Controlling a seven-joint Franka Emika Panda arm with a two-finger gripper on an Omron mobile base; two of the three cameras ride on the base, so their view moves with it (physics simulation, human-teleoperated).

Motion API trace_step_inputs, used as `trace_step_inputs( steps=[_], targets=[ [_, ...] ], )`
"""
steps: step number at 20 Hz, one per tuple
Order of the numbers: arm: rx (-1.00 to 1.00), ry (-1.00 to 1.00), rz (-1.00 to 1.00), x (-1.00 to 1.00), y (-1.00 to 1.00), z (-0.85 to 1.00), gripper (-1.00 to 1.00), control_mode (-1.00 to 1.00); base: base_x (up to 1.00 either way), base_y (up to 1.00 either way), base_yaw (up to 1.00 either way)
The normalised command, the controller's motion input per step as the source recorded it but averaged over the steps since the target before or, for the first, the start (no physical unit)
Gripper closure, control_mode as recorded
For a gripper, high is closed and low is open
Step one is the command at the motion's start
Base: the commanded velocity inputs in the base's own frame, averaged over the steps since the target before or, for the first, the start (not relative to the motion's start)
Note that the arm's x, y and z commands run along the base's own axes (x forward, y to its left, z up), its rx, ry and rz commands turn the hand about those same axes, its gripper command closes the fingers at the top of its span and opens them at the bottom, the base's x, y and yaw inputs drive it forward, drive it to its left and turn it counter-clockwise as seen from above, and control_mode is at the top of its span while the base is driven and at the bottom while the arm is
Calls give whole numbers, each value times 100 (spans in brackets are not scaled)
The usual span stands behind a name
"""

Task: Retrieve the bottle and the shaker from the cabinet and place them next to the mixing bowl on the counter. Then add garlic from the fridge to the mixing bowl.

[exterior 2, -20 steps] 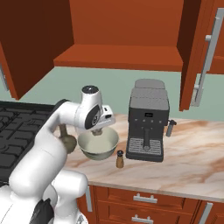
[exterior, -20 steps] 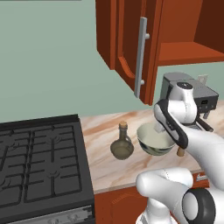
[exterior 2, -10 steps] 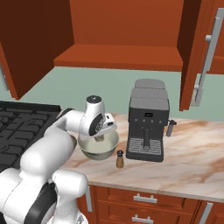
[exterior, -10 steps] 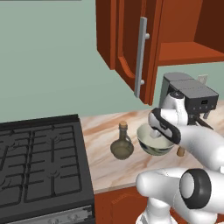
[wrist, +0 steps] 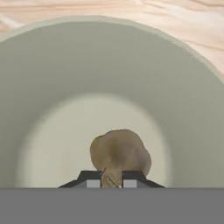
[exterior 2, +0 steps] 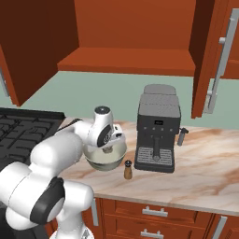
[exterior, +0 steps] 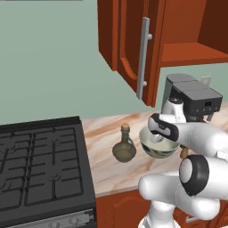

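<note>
Garlic, a lumpy brown bulb (wrist: 120, 151), sat clamped between the gripper's (wrist: 111, 178) dark fingertips. It hung directly above the floor of the pale grey-green mixing bowl (wrist: 52, 87), so letting go should drop it straight in.

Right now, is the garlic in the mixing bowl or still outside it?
In: the garlic hangs inside the mixing bowl, gripper shut on it.
</note>
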Motion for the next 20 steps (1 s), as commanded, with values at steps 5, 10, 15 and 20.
trace_step_inputs(
  steps=[5,10,15,20],
  targets=[
    [0,0,0,0,0,-28,100,-100,0,0,0],
    [0,0,0,0,0,-8,100,-100,0,0,0],
    [0,0,0,0,0,0,-100,-100,0,0,0],
    [0,0,0,0,0,0,-100,-100,0,0,0]
  ],
)
